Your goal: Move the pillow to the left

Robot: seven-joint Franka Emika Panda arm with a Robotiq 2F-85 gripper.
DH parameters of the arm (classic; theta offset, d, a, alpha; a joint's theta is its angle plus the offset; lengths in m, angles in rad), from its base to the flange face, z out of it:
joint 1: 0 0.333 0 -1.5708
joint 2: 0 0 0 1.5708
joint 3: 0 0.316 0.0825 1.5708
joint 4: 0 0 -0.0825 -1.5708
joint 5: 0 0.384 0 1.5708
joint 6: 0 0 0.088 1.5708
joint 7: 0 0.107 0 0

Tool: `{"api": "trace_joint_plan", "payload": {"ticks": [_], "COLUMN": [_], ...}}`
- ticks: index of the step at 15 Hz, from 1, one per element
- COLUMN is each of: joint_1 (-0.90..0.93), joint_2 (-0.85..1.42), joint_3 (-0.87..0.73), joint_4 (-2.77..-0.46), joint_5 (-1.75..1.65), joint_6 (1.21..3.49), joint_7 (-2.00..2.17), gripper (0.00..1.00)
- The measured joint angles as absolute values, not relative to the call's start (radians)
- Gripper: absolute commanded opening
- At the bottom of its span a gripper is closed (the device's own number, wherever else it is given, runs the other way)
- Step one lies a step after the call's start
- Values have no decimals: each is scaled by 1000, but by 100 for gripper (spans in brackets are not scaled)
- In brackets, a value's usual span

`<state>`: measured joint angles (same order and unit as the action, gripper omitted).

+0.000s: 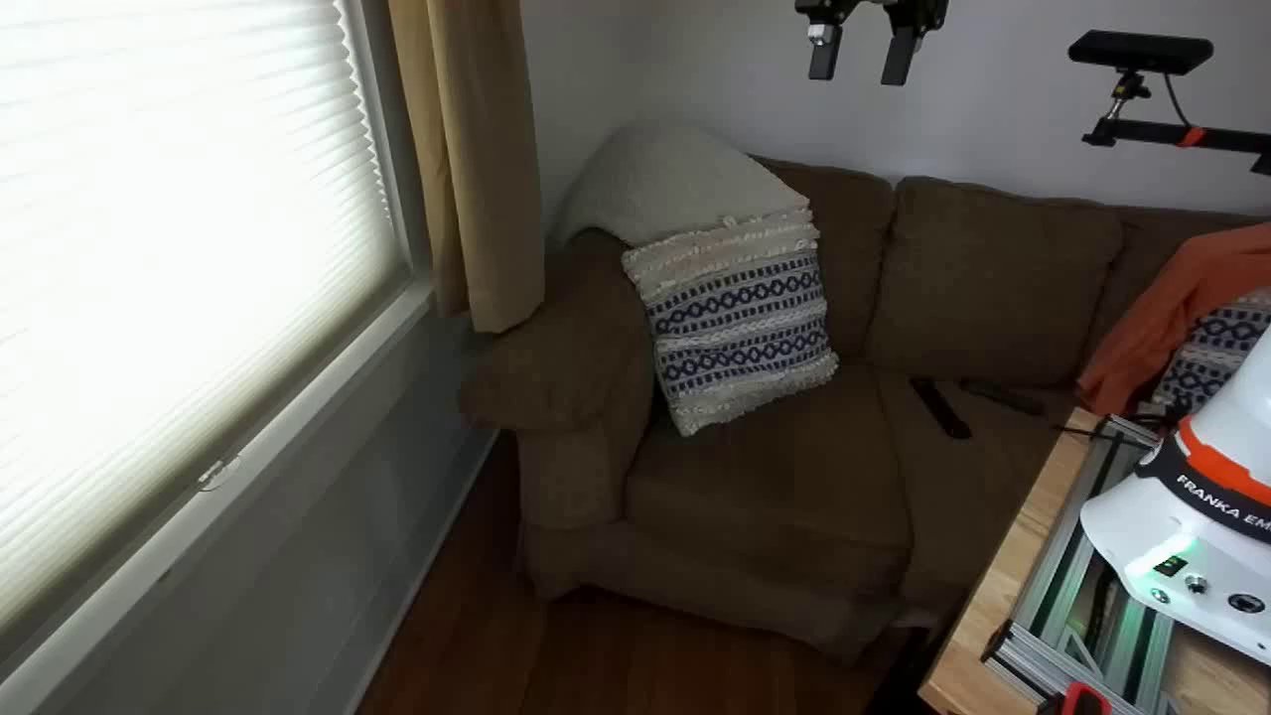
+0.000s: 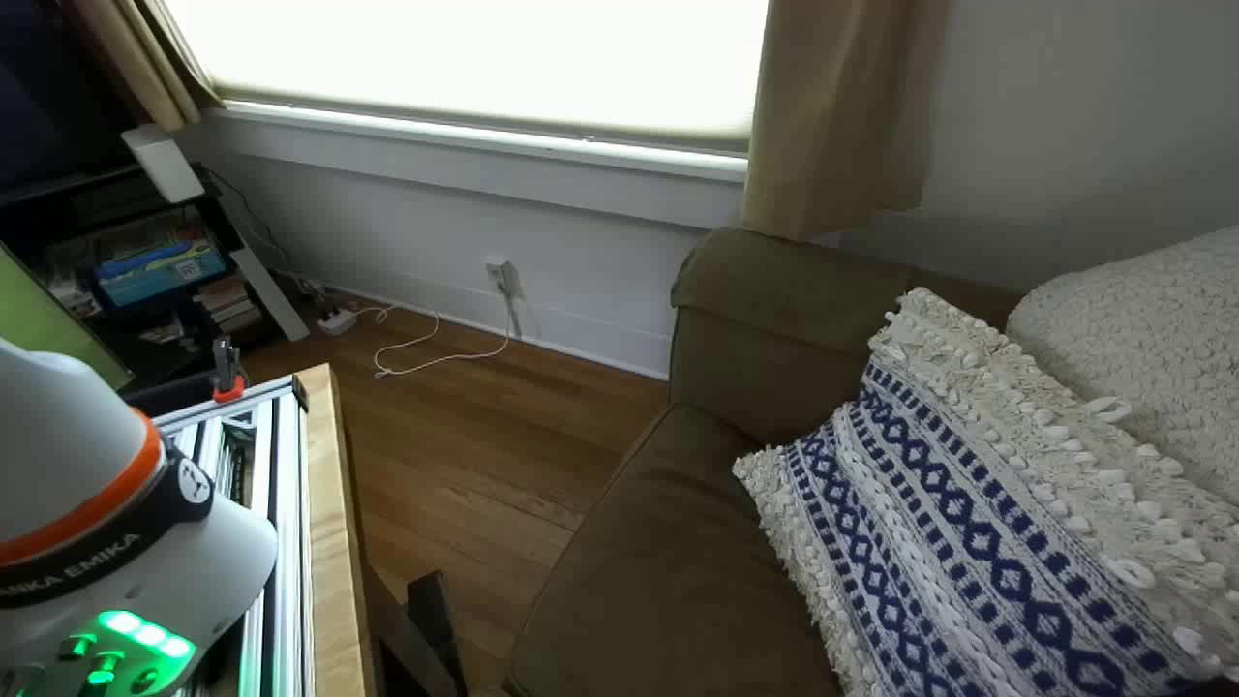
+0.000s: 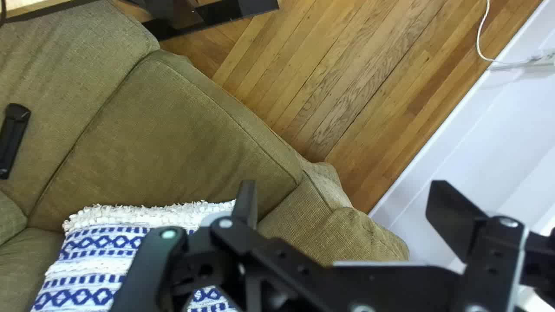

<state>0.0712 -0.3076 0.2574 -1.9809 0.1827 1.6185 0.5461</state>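
The pillow (image 1: 740, 323), white with navy patterned bands, leans tilted on the brown sofa beside its armrest. It fills the lower right of an exterior view (image 2: 958, 513) and shows at the lower left of the wrist view (image 3: 95, 260), partly hidden by the gripper. My gripper (image 1: 860, 70) is at the top of an exterior view, in the air above the sofa and apart from the pillow. In the wrist view its fingers (image 3: 342, 193) are wide open with nothing between them; the armrest and wall show behind. The gripper is out of view in the remaining exterior view.
A plain whitish pillow (image 1: 685, 184) lies behind the patterned one. The sofa armrest (image 1: 556, 382) stands by a tan curtain (image 1: 492, 169). Dark remotes (image 1: 939, 407) lie on the seat. An orange cloth (image 1: 1182, 308) covers part of another patterned pillow. A camera (image 1: 1140, 52) stands out at upper right.
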Motion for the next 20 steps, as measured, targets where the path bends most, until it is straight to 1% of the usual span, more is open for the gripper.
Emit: {"api": "trace_joint_plan", "payload": {"ticks": [11, 14, 20], "joint_1": [70, 45, -63], "joint_2": [-306, -286, -207], "joint_3": [254, 224, 97], "joint_4": [-1981, -1993, -2086], "joint_5": [182, 178, 84], "joint_6": [1633, 1753, 2016], "joint_7": [555, 612, 696], "gripper": [100, 100, 100]}}
